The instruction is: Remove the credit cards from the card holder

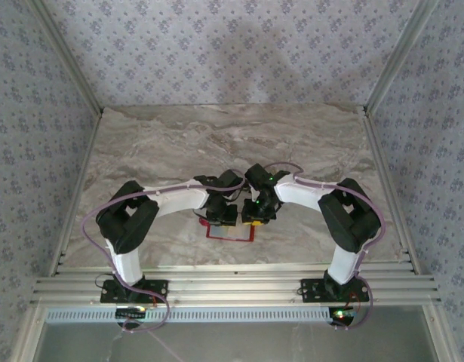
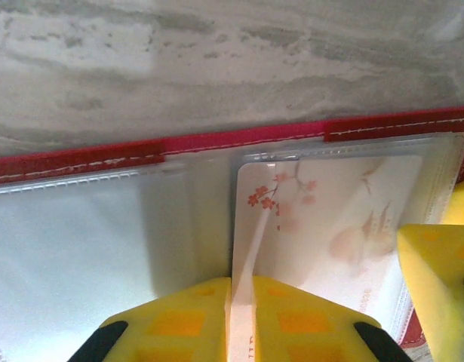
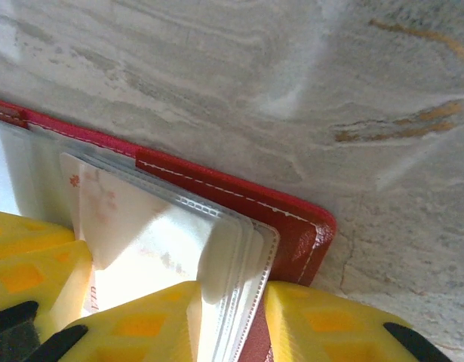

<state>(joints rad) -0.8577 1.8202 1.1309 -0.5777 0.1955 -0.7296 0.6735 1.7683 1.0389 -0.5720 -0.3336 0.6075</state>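
Note:
The red card holder (image 1: 230, 232) lies open on the marble table, between both arms. In the left wrist view its red border (image 2: 239, 138) runs across above clear plastic pockets. A pale pinkish-white credit card (image 2: 330, 219) with a blossom print sits in the right pocket. My left gripper (image 2: 241, 302) is slightly open over that card's left edge, which shows between the yellow fingers. My right gripper (image 3: 232, 317) is part open at the holder's right end (image 3: 292, 226), its fingers apart over the clear pockets and red cover. The pale card (image 3: 133, 241) shows beside it. The silver-grey card is hidden.
The two grippers (image 1: 222, 215) (image 1: 256, 216) stand almost touching over the holder. My right gripper's yellow finger (image 2: 435, 279) crowds the left wrist view's right edge. Bare marble (image 1: 232, 143) stretches behind the holder. Metal rails (image 1: 232, 286) run along the near edge, and papered walls close in the sides.

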